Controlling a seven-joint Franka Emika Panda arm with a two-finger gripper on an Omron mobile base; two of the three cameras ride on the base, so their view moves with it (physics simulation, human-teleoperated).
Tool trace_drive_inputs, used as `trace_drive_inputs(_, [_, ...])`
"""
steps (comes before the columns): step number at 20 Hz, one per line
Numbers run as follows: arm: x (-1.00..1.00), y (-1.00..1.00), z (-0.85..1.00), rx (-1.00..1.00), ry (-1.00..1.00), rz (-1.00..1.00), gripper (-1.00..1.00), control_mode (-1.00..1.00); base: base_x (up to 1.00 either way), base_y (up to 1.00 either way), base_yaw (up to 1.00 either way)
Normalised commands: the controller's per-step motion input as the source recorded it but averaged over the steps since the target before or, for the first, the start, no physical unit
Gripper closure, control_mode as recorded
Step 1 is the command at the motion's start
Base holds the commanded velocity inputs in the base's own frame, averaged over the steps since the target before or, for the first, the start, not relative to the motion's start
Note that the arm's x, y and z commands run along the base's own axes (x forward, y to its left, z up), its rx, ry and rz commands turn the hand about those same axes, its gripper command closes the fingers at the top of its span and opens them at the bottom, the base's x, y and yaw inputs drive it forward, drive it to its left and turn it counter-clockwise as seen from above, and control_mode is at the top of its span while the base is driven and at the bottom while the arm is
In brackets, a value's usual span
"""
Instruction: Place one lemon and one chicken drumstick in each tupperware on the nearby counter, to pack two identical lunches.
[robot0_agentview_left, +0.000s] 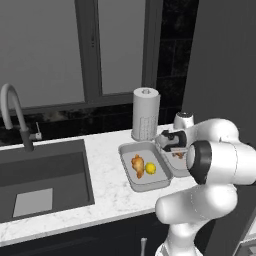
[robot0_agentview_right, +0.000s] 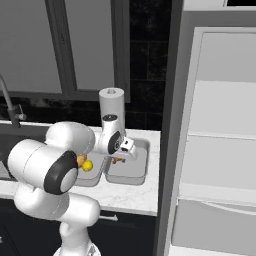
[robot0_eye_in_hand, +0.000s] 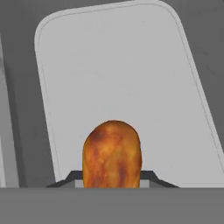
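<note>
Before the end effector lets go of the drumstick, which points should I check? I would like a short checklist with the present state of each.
1. End effector shut on chicken drumstick: ok.
2. Drumstick above the right tupperware: ok.
3. That tray's floor free under the drumstick: ok.
4. Left tupperware holds a drumstick and a lemon: ok.
5. Height above the tray floor: cannot tell.
6. Second lemon located: cannot tell.

Glossy white rounded arm (robot0_agentview_left: 215, 165), dark joint caps, dark wrist section.
</note>
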Motion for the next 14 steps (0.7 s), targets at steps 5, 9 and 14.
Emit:
trace_drive_inputs(5, [0.55,-0.05,-0.46,0.00,0.06,0.00,1.00,-1.00,0.00,0.00,0.00])
trace_drive_inputs(9, [0.34,-0.02,-0.26,0.00,0.02,0.00,-1.00,-1.00,0.00,0.00,0.00])
trace_drive_inputs(14, [-0.19,-0.16,0.42,0.00,-0.02,0.00,-1.00,-1.00,0.00,0.00,0.00])
